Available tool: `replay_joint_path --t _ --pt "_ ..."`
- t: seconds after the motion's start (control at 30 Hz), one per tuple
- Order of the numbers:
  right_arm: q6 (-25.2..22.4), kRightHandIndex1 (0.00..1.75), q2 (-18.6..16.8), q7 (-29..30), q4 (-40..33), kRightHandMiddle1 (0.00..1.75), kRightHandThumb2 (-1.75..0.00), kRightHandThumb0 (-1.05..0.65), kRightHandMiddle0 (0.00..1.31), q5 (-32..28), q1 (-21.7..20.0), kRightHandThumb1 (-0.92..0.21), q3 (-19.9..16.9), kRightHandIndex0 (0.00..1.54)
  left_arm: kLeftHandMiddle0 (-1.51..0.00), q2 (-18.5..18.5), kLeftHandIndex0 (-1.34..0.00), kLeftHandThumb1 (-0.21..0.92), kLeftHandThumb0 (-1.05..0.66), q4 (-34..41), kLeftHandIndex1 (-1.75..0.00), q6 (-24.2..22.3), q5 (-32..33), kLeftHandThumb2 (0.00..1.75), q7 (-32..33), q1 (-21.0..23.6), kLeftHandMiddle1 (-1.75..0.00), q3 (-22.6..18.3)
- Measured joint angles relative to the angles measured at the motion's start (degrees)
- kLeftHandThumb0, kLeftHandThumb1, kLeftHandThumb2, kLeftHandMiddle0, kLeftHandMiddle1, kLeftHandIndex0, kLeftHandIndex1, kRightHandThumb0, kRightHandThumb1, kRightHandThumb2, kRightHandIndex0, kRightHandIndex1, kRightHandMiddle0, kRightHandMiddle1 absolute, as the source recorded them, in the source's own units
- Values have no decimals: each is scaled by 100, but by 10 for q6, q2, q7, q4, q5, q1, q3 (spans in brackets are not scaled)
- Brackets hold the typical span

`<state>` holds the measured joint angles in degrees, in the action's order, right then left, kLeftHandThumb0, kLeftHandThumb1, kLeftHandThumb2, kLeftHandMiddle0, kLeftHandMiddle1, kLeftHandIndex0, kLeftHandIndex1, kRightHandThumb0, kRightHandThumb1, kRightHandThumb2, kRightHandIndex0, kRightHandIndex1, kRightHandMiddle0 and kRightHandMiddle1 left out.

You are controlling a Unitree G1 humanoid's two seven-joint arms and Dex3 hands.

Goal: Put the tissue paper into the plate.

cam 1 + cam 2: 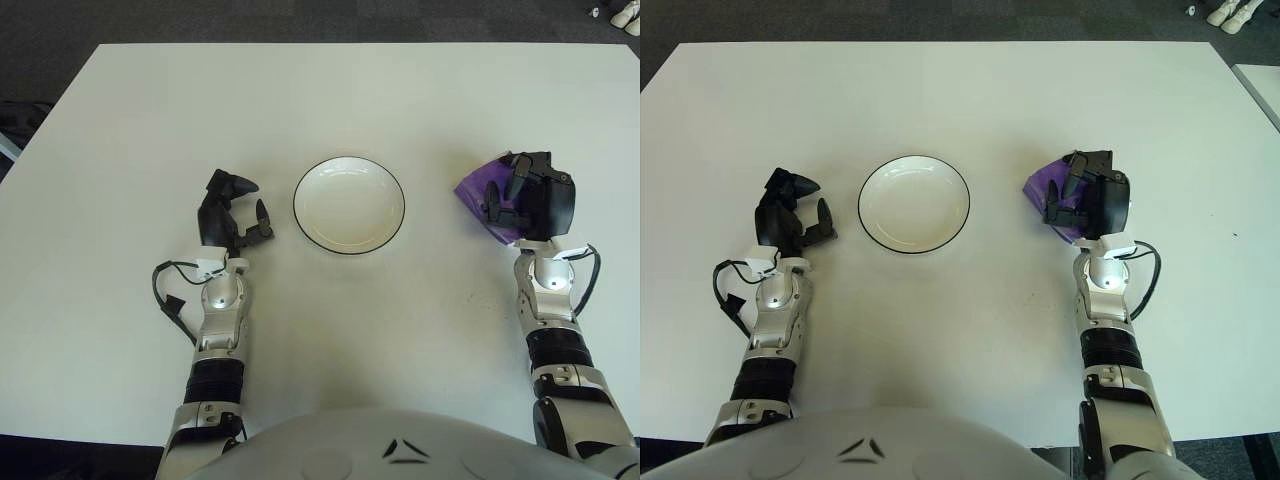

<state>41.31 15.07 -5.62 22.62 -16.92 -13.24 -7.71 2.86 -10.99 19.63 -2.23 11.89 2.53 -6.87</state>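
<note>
A white plate (349,205) with a thin dark rim sits on the white table, in the middle. A crumpled purple tissue paper (482,192) lies on the table to the right of the plate. My right hand (527,195) is on the tissue, fingers curled over its right part, and the tissue's left edge sticks out from under them. My left hand (232,210) is to the left of the plate, fingers loosely spread and holding nothing. The plate holds nothing.
The white table (300,100) stretches wide behind the plate. Dark floor lies beyond its far edge. White shoes (628,14) show at the top right corner.
</note>
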Motion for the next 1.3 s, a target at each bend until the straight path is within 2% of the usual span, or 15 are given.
replay_joint_path --t 0.2,0.53,0.7,1.1,1.27,1.3 --pt "-45 175 -21 -62 -34 175 -158 -7 114 -69 -1 -12 -13 135 -71 0 -63 8 -1 0 -175 0 0 160 2 0 -175 0" --pt "-87 175 -43 -77 -66 175 -157 -9 112 -79 -1 -14 -33 136 -71 0 -66 6 -1 0 -173 1 0 161 3 1 -175 0" --pt "-104 175 -52 -69 -85 175 -156 -9 110 -67 -1 -14 -38 135 -74 0 -66 4 -1 0 -174 2 1 164 2 1 -175 0" --pt "-133 175 -72 -54 -124 175 -155 -10 110 -38 5 -16 -39 136 -73 0 -62 7 -1 -1 -175 6 10 160 -1 1 -175 1" --pt "-115 175 -68 -43 -124 175 -155 -12 110 14 3 -13 -41 133 -76 -1 -64 4 -1 -1 -175 6 10 164 -1 1 -175 1" --pt "-109 175 -63 -40 -125 175 -156 -21 104 34 1 -12 -40 128 -76 -1 -64 4 -1 0 -175 6 10 164 -1 1 -175 2"
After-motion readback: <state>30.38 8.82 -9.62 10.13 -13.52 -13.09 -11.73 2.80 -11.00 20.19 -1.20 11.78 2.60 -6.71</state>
